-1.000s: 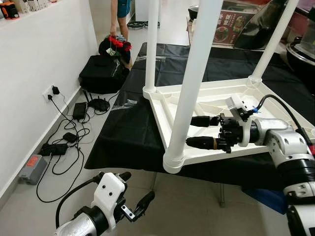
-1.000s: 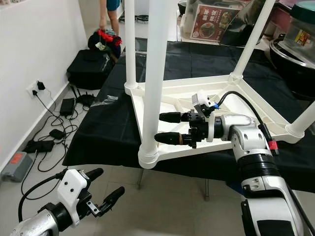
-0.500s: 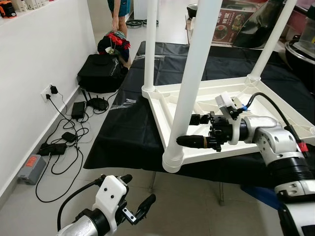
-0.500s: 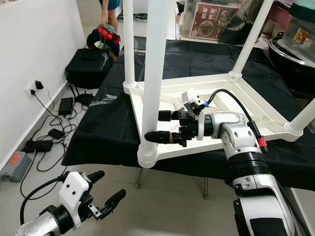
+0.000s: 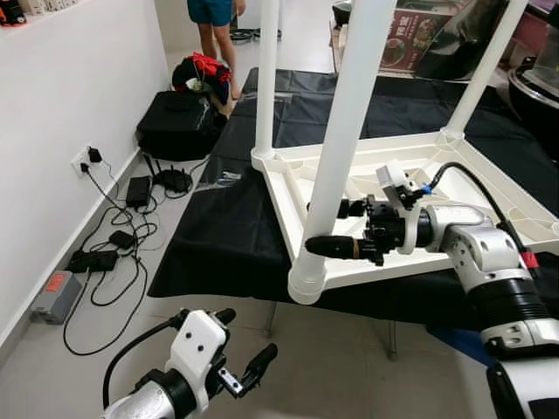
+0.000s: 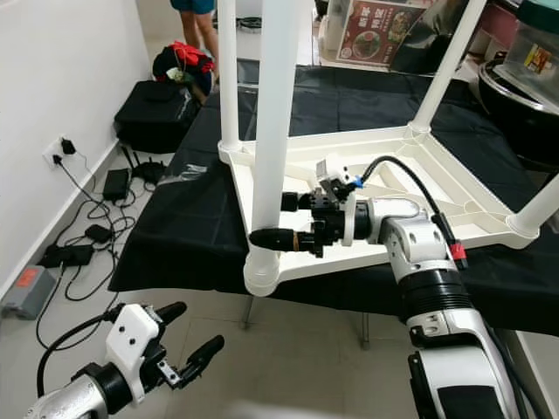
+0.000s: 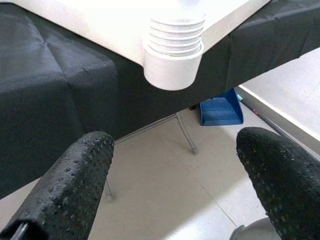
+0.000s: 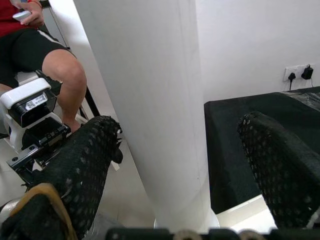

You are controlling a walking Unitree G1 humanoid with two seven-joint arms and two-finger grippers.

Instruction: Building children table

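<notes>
A white plastic children's table (image 5: pixel 454 188) lies upside down on a counter (image 5: pixel 236 227) draped in black cloth, its flat top down against the cloth and its round legs standing upright, long axes vertical. The ribbed underside faces up like a shallow tray and holds nothing loose that can be made out. The nearest leg (image 5: pixel 345 131) rises from a ringed socket at the corner that overhangs the counter's front edge.

The right pincer (image 5: pixel 325 227) reaches in level from the right, its two black fingers spread wide, one on either side of that nearest leg just above the socket; the right wrist view shows the white leg (image 8: pixel 150 105) between the two fingertips with a gap on both sides, not clamped.

The left pincer (image 5: pixel 240 353) hangs at about counter height over the tiled floor (image 5: pixel 349 367) in front of the counter, fingers open and empty, aimed up toward the corner socket (image 7: pixel 173 55).

Along the white wall lie a black bag (image 5: pixel 179 127), chargers and cables (image 5: pixel 113 253). A person's legs (image 5: pixel 214 35) stand beyond the bag.
</notes>
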